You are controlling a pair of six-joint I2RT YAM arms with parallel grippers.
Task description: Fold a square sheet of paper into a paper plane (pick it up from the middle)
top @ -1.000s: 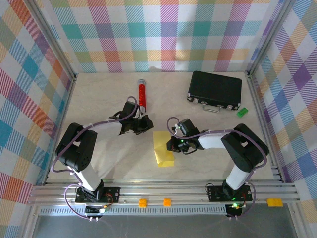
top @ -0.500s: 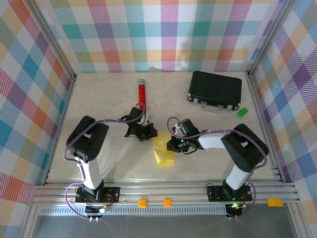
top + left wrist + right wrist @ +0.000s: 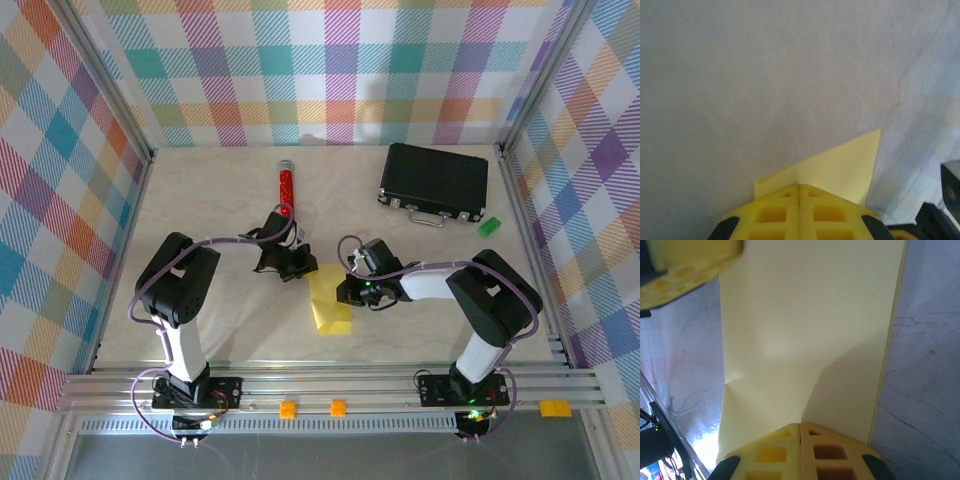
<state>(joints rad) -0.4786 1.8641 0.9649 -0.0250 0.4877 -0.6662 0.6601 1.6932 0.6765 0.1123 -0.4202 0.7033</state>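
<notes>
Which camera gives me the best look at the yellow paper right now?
Top external: the yellow paper lies there with almost its full outline visible. Right wrist gives a close-up of its surface and one long edge; left wrist catches one corner.

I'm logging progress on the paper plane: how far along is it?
Early. Done: the square sheet of paper lies as a narrow rectangle, apparently folded once. In hand: the shut left gripper is at its far corner, the shut right gripper over its right side. Left: nose and wing folds; no pointed shape yet.
</notes>
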